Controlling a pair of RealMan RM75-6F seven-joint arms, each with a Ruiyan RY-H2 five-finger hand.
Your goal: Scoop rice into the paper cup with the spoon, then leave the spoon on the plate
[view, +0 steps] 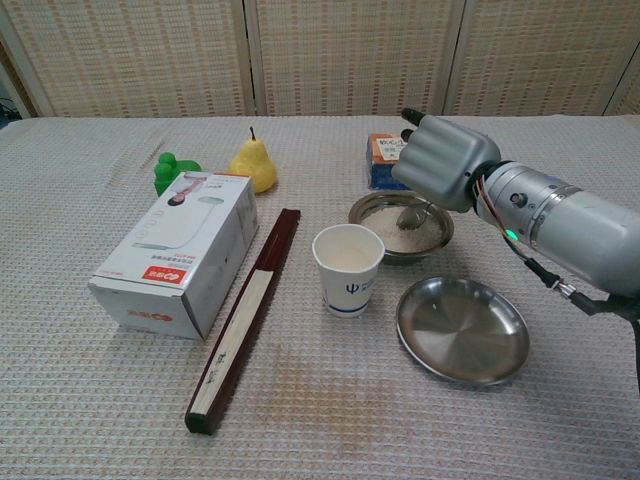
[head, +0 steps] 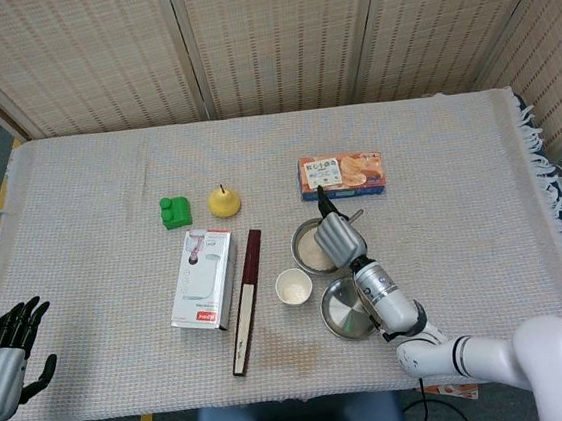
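My right hand hovers over the steel rice bowl and holds the spoon, whose tip dips into the rice. The white paper cup stands upright just left of and in front of the bowl. In front of the bowl lies the steel plate with nothing on it; my right forearm passes above its right side. My left hand is off the table's front left corner, fingers apart and holding nothing.
A white carton and a long dark brown case lie left of the cup. A yellow pear and a green toy sit behind them. An orange biscuit box lies behind the bowl.
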